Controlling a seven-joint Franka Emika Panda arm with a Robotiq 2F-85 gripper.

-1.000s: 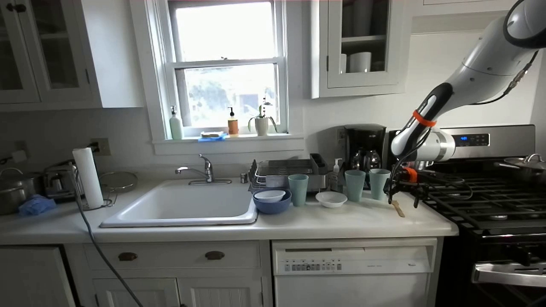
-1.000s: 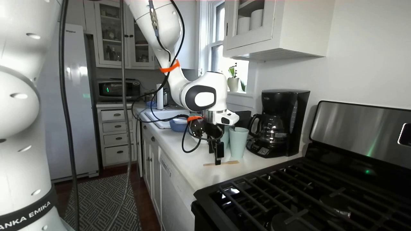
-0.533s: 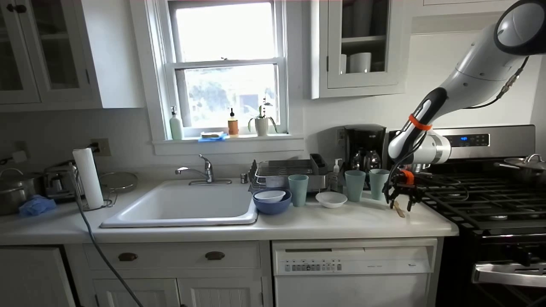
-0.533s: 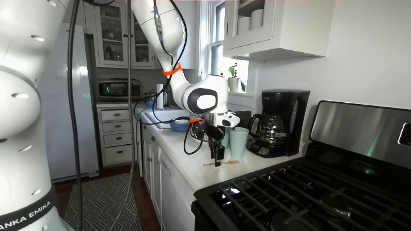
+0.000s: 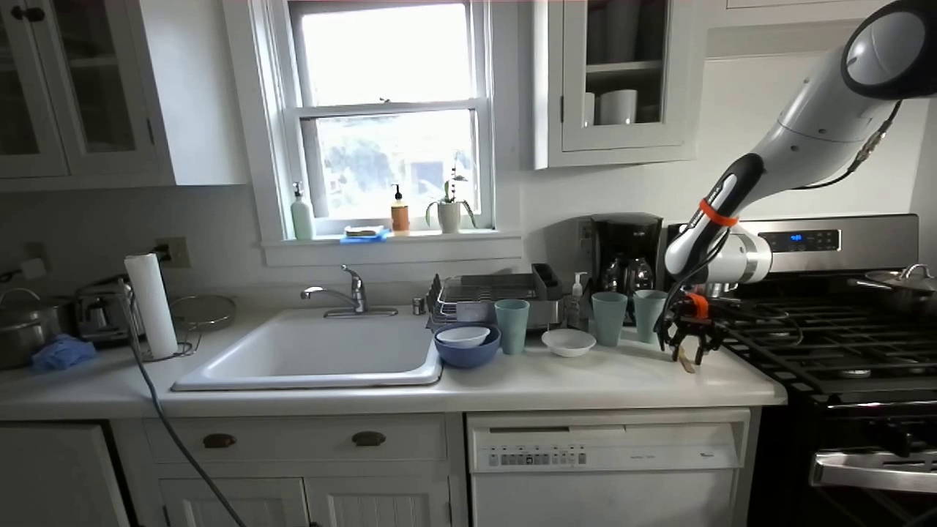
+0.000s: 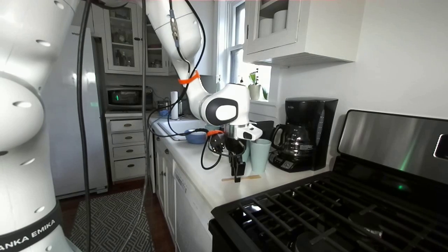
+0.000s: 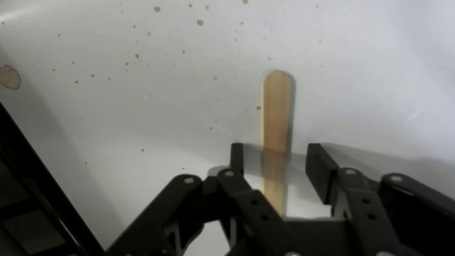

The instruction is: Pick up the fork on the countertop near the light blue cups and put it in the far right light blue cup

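Right over the slim, pale tan wooden fork (image 7: 276,117) hangs the black two-fingered gripper (image 7: 276,158), and it's neatly squared up: in the wrist view one finger (image 7: 237,158) stands at the handle's nine o'clock, the other at three. Parted clearly wider than the handle, a gap on either side, nothing gripped! Are the tips on the long, flat, off-white countertop (image 5: 585,382)? Can't tell. The fork lies flat on it, rounded end to twelve in that view, opposite end lost behind the gripper. Why straddle it crosswise? My read: a squeeze that way catches the narrow edges, and something this thin wants the tips right down low. So the grasp is the step, carry and drop all to come, I'd judge. The target, the plain, handleless, pale blue-green cup (image 5: 646,318) at far right, stands upright, mouth up, at about eleven o'clock from the fork in an exterior view. Near by, so likely a short trip! Look-alike cups (image 5: 609,319) stand at its nine o'clock, and the black-grated stove (image 5: 864,351) sits at the fork's three. A straight lift first looks wise, or a neighbour could get knocked.
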